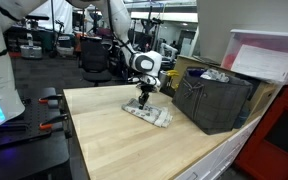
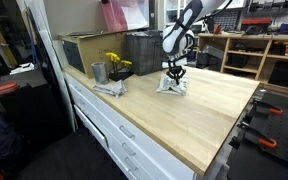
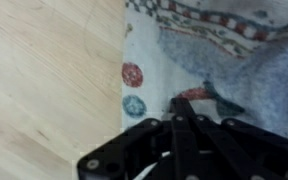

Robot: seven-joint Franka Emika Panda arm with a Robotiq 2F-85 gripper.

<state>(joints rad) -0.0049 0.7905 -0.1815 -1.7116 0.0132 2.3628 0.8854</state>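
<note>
A big wooden surface point(image 1: 114, 135) filled most of both exterior views point(image 2: 219, 110). It was light in color, with white drawers under its front edge.

The white robot arm point(image 1: 117, 35) came in from behind and bent down over the middle of the surface.

A black crate point(image 1: 212, 100) stood on the surface near the arm. It was well apart from the pincer. In an exterior view the crate point(image 2: 144, 50) stood at the back, by the wall.

A cloth point(image 1: 150, 114) lay flat on the surface, right under the arm. It was mostly white with small marks on it. In the wrist view the cloth point(image 3: 144, 60) showed red and blue round spots, a band along its edge, and a gray bunched part. The cloth point(image 2: 172, 87) was near the middle of the surface, between the crate and the front edge.

The pincer point(image 1: 142, 100) pointed straight down, and its tips touched the cloth. In the wrist view the pincer point(image 3: 180, 106) had its two fingers pressed together. I could not tell if a bit of cloth was caught between them.

A gray cup point(image 2: 99, 72) stood further along the surface, away from the cloth. Yellow flowers point(image 2: 117, 64) were just beside it.
</note>
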